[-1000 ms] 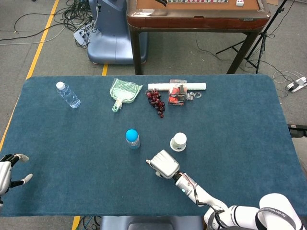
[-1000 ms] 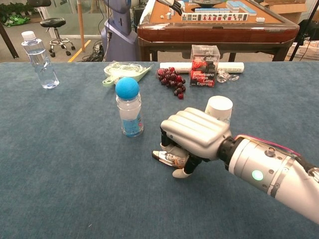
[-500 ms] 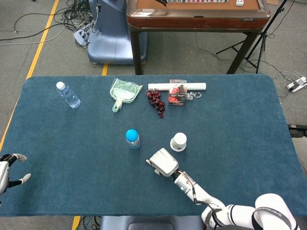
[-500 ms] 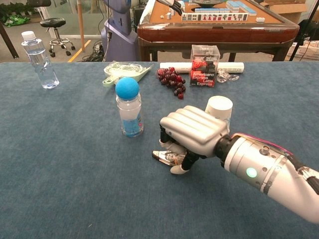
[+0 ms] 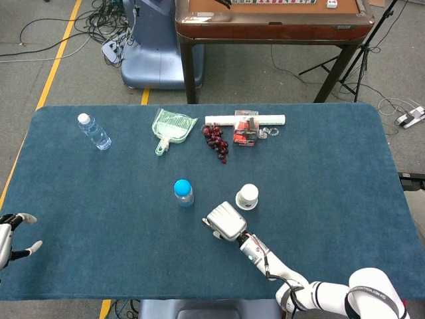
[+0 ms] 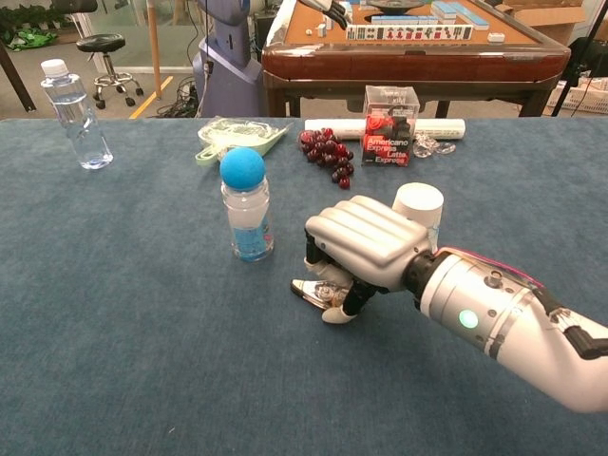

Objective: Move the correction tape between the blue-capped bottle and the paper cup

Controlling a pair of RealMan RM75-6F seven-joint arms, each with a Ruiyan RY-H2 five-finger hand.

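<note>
The right hand (image 6: 366, 249) curls its fingers around the correction tape (image 6: 318, 294), which it grips low against the blue tablecloth (image 6: 133, 361). The tape lies in front of the gap between the blue-capped bottle (image 6: 246, 204) on its left and the white paper cup (image 6: 419, 208) just behind the hand. The bottle's label cannot be read.

Farther back, a clear box (image 6: 390, 125) with a red and black insert reads "Americano Express Latte Express". It stands in front of a white tube (image 6: 443, 126), beside a bunch of dark red grapes (image 6: 329, 155). A pale green dustpan (image 6: 237, 137) lies left of the grapes, and a clear water bottle (image 6: 74, 115) with a white cap stands at the far left.

The left hand (image 5: 12, 236) sits at the table's near left edge, fingers spread and holding nothing.
</note>
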